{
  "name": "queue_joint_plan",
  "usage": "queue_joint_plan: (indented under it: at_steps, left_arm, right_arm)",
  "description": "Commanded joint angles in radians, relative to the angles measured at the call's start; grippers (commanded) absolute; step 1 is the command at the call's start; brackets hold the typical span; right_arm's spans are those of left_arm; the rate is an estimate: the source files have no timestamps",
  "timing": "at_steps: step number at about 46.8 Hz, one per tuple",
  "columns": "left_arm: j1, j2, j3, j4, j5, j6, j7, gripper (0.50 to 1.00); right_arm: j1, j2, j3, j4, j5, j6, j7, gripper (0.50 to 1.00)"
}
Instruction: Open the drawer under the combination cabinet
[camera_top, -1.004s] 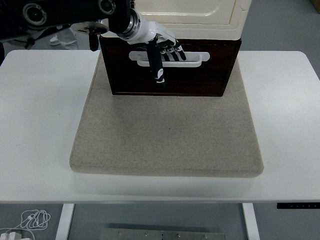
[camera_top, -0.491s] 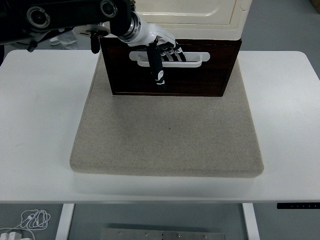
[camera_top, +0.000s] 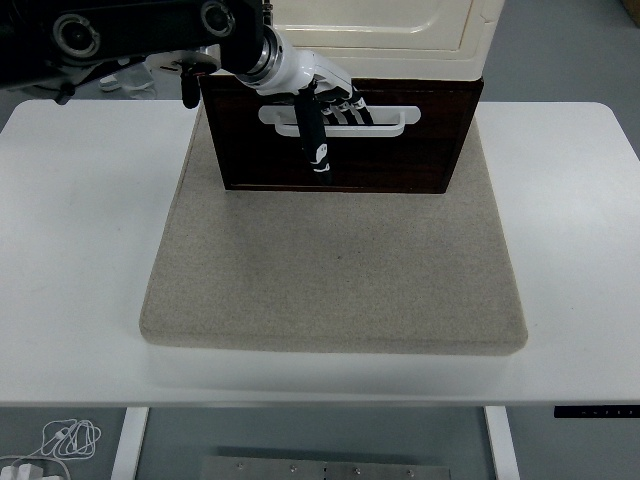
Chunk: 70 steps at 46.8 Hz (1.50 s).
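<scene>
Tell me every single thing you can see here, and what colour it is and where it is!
table: one, white, fills most of the picture.
mat: one, beige-grey, on the middle of the table.
cabinet: one, cream, on the far end of the mat, cut off at the top.
drawer: one, dark brown, under the cabinet, facing the camera.
handle: one, white, across the upper part of the drawer front.
cable: one bundle, white, on the floor at bottom left.
left arm: one, black, coming in from the top left.
left hand: one, white and black, fingers hooked in the handle.
</scene>
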Motion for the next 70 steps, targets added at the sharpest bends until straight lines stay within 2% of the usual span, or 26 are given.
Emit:
queue_joint_plan:
  at_steps: [1, 28, 70]
  left_arm:
    - [0.001, 0.001, -0.003, -0.003, 0.000, -0.005, -0.001, 1.000]
    - [-0.012, 0.015, -0.031, -0.021, -0.006, -0.075, 0.001, 1.000]
    - [-0.028, 0.041, -0.040, -0.089, -0.012, -0.120, 0.001, 1.000]
  right_arm:
    - [0.000, 0.000, 0.000, 0.000, 0.000, 0.000, -0.001, 0.926]
    - [0.000, 0.000, 0.000, 0.000, 0.000, 0.000, -0.001, 0.926]
    - [0.000, 0.000, 0.000, 0.000, 0.000, 0.000, 0.000, 0.926]
